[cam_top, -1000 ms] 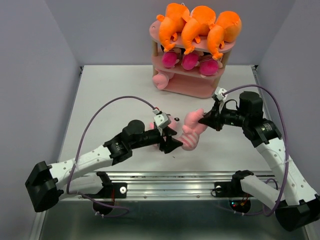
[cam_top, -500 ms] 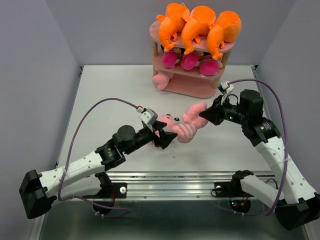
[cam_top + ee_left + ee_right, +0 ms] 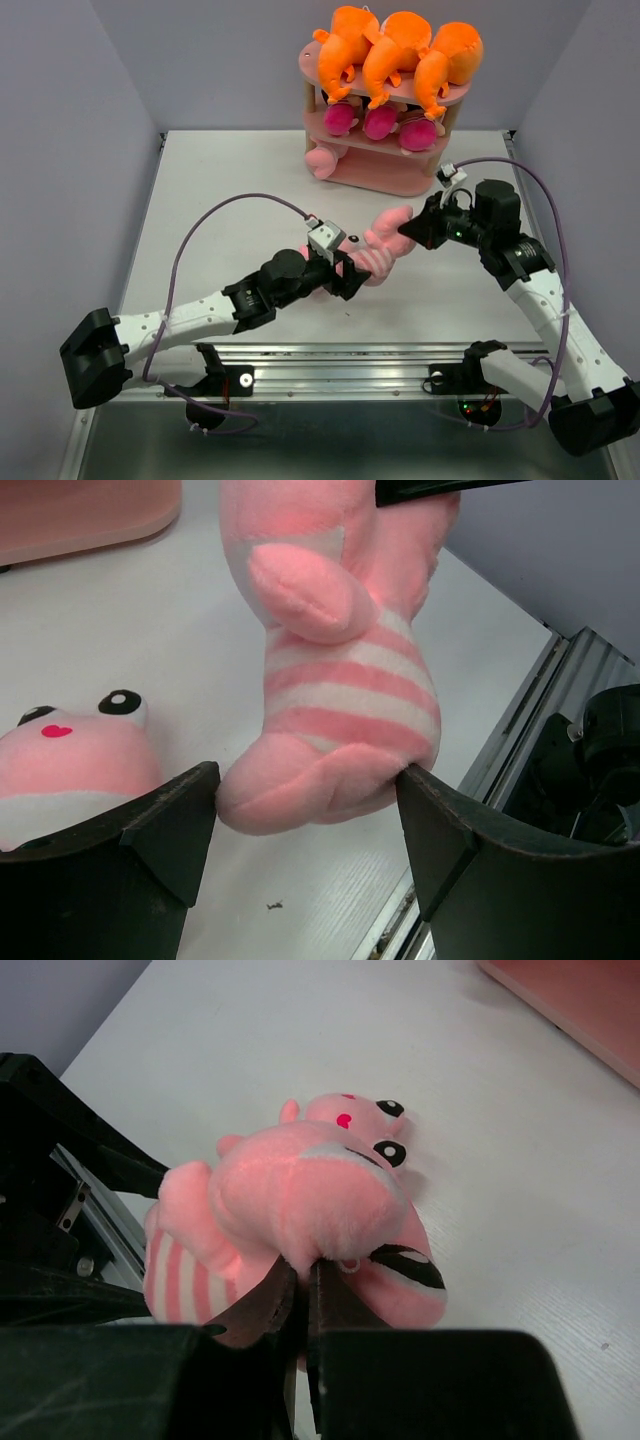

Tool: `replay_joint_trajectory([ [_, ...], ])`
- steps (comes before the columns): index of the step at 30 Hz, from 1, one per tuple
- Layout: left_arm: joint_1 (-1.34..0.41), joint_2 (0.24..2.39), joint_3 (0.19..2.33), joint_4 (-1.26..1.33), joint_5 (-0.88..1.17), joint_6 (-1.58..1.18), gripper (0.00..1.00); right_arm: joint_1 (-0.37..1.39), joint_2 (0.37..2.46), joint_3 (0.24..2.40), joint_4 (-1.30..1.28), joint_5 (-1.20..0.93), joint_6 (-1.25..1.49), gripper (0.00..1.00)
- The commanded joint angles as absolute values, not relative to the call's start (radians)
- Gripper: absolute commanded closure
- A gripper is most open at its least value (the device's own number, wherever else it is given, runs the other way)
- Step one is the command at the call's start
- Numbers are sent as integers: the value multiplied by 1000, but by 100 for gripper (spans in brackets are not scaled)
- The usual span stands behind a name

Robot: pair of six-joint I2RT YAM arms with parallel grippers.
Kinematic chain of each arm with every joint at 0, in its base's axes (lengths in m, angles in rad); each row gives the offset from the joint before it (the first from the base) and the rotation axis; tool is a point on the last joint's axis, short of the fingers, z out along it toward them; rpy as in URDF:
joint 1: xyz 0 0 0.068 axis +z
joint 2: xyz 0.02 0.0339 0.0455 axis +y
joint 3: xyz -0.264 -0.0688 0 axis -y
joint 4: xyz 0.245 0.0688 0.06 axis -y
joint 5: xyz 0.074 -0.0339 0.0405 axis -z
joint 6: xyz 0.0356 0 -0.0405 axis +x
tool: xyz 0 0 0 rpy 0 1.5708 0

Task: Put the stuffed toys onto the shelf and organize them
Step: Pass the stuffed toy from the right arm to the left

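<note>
— While our right gripper (image 3: 407, 230) is clenched on one end of the striped pig (image 3: 375, 255), holding it over the tabletop (image 3: 220, 190), well short of the shelf (image 3: 395, 182), what worries us?

— Our left gripper (image 3: 340, 278) is spread around its other end. If we close carelessly, we tug the pig free, or pinch the second pig (image 3: 70, 760) alongside.

The striped pig (image 3: 340, 700) runs off the top edge of the left wrist view, head unseen. A second pig (image 3: 70, 750) is half hidden behind a finger (image 3: 150, 830) of the left gripper (image 3: 305, 780); that gripper is open, not squeezing the striped pig. The right gripper (image 3: 300, 1272) has its tips buried in plush.
</note>
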State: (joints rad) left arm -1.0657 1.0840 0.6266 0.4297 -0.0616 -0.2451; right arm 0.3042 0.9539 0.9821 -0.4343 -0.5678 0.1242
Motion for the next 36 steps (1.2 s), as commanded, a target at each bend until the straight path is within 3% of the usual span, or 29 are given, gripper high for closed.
replay_joint_trajectory([
  [1,-1069,1121,701,517,-81,-242,19,302,923,983,-359,-586,144,99],
  [5,-1069,1160,716,540,-77,-249,23,302,920,971,-359,-600,146,99],
  [9,-1068,1180,724,563,-66,-252,41,302,914,963,-356,-607,147,99],
  [10,-1068,1184,724,566,-61,-255,55,302,910,959,-356,-606,146,99],
  [14,-1062,1186,729,571,-60,-256,94,302,902,951,-354,-604,141,99],
  [15,-1062,1183,727,569,-66,-255,99,302,900,948,-354,-603,138,99],
  [22,-985,1141,745,499,-6,-132,100,302,894,930,-357,-575,100,99],
  [24,-941,1141,779,431,98,-82,100,302,900,925,-356,-562,86,76],
  [25,-901,1143,788,417,127,-66,100,302,902,925,-354,-557,83,62],
  [26,-885,1143,796,401,177,-49,100,302,903,927,-354,-554,74,37],
  [28,-855,1152,831,341,242,14,100,302,905,937,-357,-542,61,18],
  [29,-826,1157,844,319,289,40,100,302,905,940,-356,-534,61,0],
  [36,-718,1224,900,250,382,98,100,302,856,937,-356,-439,22,0],
])
